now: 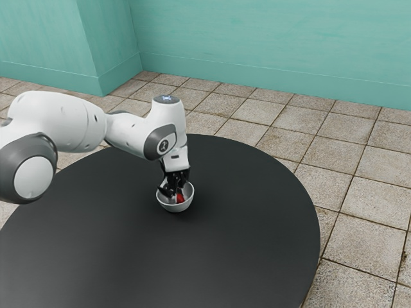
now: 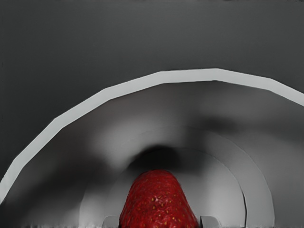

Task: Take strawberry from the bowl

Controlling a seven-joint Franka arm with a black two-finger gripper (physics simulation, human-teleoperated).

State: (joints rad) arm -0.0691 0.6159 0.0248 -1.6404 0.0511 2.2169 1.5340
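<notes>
Pinching strawberry (image 2: 159,202) | hand (image 1: 174,192) reaching down inside white bowl (image 1: 174,208) | strawberry between both fingertips

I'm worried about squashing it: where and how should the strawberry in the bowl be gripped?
Best from above, I'd judge, closing across the broad sides of the strawberry, behind its narrowing end: the bowl walls it around, leaving the top open.

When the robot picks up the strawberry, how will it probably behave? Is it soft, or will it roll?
The strawberry looks like ripe red fruit, so it may bruise if it is squeezed hard. Its rounded, tapering shape suggests that it could roll or turn if nudged off-centre. The curved wall of the bowl would probably guide it back inward.
</notes>
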